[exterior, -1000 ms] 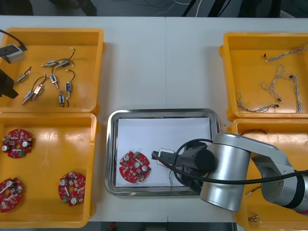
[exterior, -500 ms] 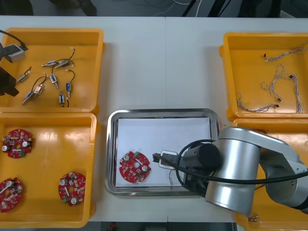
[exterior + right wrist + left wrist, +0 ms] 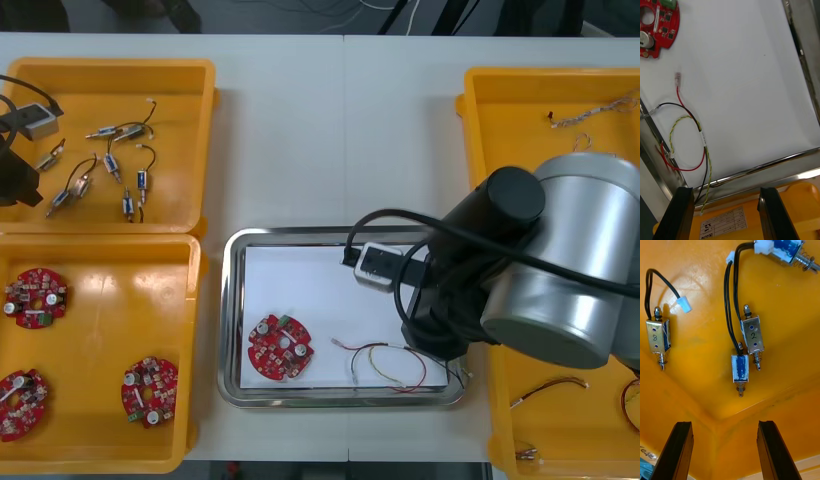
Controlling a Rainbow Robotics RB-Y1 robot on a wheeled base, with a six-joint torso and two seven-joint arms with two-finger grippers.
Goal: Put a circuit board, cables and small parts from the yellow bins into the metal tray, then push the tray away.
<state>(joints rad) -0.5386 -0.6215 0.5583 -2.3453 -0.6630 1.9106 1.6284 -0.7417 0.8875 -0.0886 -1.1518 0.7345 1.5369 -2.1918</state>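
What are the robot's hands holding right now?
Nothing. The right gripper is open above the metal tray, where the red and yellow cable lies loose. The left gripper is open over small metal parts in a yellow bin.

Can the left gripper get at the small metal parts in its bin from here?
Probably yes: the left gripper hangs open above the yellow bin, small metal parts lying just ahead of its fingers, nothing between.
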